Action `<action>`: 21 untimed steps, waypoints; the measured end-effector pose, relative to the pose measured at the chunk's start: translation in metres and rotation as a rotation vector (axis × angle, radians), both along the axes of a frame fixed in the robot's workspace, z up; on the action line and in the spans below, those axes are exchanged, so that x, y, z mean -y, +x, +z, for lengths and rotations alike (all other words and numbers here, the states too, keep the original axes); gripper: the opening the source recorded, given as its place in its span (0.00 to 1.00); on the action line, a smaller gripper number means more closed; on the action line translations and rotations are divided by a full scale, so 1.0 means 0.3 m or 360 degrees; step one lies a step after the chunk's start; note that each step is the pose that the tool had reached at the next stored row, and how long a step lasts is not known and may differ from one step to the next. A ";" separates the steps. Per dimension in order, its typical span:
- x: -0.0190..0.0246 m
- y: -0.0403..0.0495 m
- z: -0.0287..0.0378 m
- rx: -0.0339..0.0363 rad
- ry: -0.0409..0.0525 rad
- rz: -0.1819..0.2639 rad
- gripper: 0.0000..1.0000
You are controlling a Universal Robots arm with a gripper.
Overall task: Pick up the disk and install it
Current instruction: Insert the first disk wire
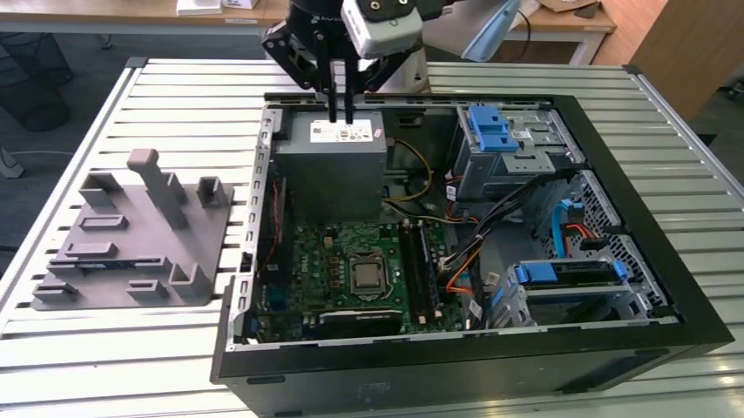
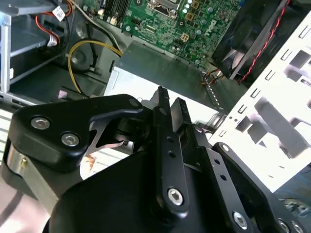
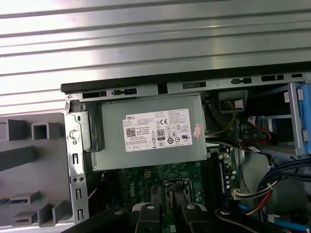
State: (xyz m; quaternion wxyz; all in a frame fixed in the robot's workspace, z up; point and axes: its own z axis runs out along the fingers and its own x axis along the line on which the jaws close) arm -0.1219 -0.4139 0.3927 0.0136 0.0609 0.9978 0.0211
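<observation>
the disk (image 1: 564,273), its blue side rails showing at either end, lies flat in the metal drive cage (image 1: 633,300) in the corner of the open computer case (image 1: 465,366) at the exterior view's lower right. bundled cables (image 1: 529,205) run just beside it, toward the middle of the case. whether it is fully seated in the cage cannot be told.

the tool (image 1: 341,117) hangs well apart from the disk, at the far end of the case, with its fingers pointing down over the grey power supply (image 1: 331,165) and its white sticker (image 1: 345,132). the tool is released: in the second wrist view the tool (image 2: 170,101) shows two black fingers (image 2: 162,104) drawn close with a slim gap between them and nothing in it. in the first wrist view the power supply (image 3: 150,133) sits against the case's rear wall.

between the power supply and the near wall of the case lies the green motherboard (image 1: 361,270), its processor socket (image 1: 368,274) uncovered. a second drive bay with a blue latch (image 1: 494,131) stands in the far corner at the exterior view's right. a black fan (image 2: 252,34) with red and black wires appears in the second wrist view.

the case rests on a slatted metal bench (image 1: 139,348). to the exterior view's left of the case, a grey moulded fixture (image 1: 128,252) with upright posts sits on the same bench.
</observation>
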 end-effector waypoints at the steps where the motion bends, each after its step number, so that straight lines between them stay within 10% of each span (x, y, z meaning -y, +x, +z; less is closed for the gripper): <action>1: 0.000 0.001 -0.001 0.0000 0.0000 -0.0012 0.24; 21: 0.020 0.088 -0.009 -0.0002 0.0001 0.0042 0.24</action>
